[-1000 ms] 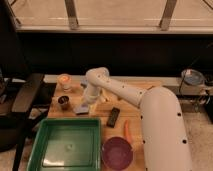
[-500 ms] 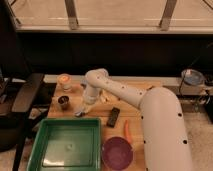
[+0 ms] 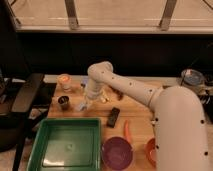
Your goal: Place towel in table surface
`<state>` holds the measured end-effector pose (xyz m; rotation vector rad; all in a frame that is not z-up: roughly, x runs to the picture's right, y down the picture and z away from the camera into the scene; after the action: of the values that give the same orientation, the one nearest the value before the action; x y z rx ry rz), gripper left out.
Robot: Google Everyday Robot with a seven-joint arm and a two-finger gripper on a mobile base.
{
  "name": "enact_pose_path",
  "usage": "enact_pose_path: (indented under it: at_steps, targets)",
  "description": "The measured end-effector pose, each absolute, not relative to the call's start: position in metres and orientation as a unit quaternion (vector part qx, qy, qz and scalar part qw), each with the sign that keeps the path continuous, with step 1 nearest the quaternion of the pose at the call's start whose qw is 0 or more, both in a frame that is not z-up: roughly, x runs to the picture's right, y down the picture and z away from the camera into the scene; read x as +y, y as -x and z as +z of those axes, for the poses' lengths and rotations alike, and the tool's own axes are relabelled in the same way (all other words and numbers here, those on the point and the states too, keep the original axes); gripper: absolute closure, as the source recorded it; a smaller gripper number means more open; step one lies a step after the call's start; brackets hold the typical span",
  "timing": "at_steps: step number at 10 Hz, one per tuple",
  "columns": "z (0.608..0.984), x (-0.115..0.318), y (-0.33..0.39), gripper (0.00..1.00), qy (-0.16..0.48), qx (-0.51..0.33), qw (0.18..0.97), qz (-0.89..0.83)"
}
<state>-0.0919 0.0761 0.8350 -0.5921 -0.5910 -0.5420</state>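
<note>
The towel (image 3: 81,106), a small pale blue-grey cloth, is at the left part of the light brown wooden table surface (image 3: 137,112), just behind the green tray. My gripper (image 3: 88,101) is at the end of the white arm, right over the towel's right edge and some way above the table. The arm reaches in from the lower right and hides part of the table behind it.
A green square tray (image 3: 65,145) stands at the front left. A small dark cup (image 3: 64,102) and an orange-topped cup (image 3: 64,80) are left of the gripper. A black bar (image 3: 114,117), a carrot (image 3: 127,131), a purple bowl (image 3: 117,153) and an orange bowl (image 3: 151,150) lie to the right.
My gripper has moved up a little. The towel stays at about the same spot behind the tray.
</note>
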Motion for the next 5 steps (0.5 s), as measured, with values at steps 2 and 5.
enact_pose_path:
  at_steps: [2, 5]
  targets:
    - [0.804, 0.047, 0.077, 1.00, 0.259, -0.269, 0.892, -0.256]
    - [0.778, 0.024, 0.055, 1.00, 0.244, -0.248, 0.902, -0.255]
